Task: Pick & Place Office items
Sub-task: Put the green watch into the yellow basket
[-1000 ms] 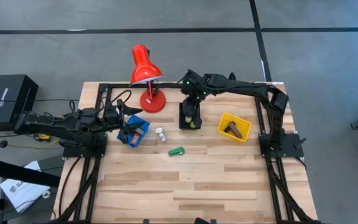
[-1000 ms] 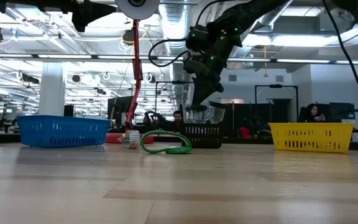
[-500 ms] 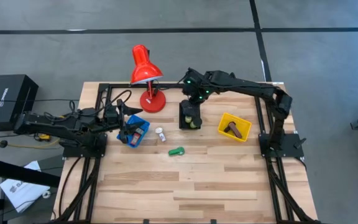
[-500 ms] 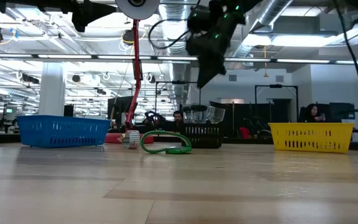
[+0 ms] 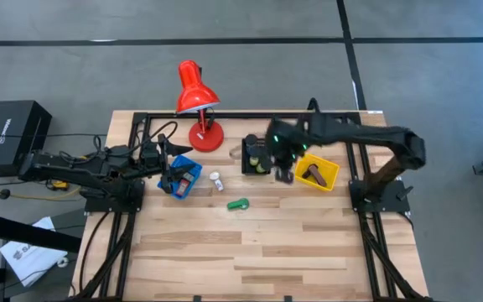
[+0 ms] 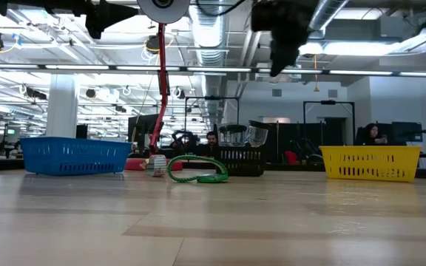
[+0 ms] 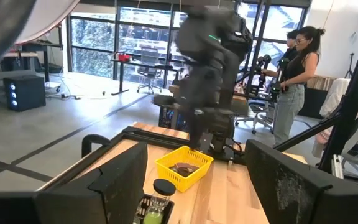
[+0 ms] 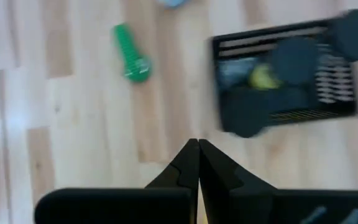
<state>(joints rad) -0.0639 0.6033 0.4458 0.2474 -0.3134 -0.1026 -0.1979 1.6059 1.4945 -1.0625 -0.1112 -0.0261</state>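
My right gripper (image 8: 197, 144) is shut and holds nothing; it hangs high over the table (image 5: 285, 168) between the black bin (image 5: 256, 156) and the yellow bin (image 5: 318, 172). The black bin holds clear jars with round black lids and a yellowish piece. A brown block (image 5: 313, 174) lies in the yellow bin. The green looped thing (image 5: 238, 203) and the white tube (image 5: 215, 180) lie on the wood. My left gripper (image 7: 197, 186) is open and waits above the blue bin (image 5: 181, 176), which holds a red tag and dark pieces.
The red desk lamp (image 5: 198, 105) stands at the far edge, behind the bins. A black metal frame (image 5: 141, 126) runs along the table's edges. Bare wood (image 5: 267, 252) fills the near half. A person (image 7: 297, 74) stands in the room beyond the table.
My right gripper has risen out of the black bin and swung toward the table's right and near side, ending high between the black and yellow bins. The left arm and the items on the table have stayed where they were.
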